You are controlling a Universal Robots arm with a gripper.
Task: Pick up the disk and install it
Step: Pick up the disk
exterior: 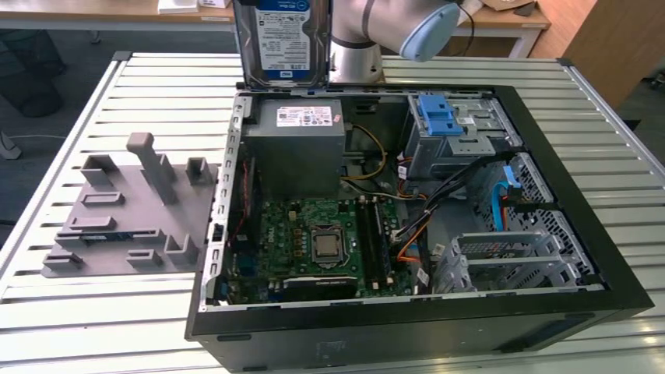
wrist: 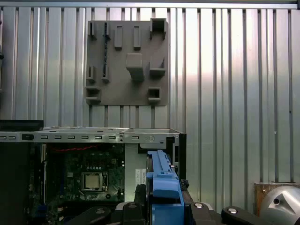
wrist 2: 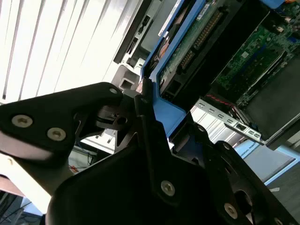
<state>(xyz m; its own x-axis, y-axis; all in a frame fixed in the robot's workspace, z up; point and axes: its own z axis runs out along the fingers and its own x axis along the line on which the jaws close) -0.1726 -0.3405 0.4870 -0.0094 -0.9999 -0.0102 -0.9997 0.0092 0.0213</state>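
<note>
We see the disk held upright in the air above the far edge of the open computer case, just beyond the power supply; the gripper has its fingers clamped tight on the blue carrier frame

The flat silver metal disk has a glossy white-and-blue label and a smooth blue plastic frame. In the exterior view, a matt grey plastic fixture plate lies at nine o'clock from the black metal computer case, on the shiny ribbed metal table.
</note>
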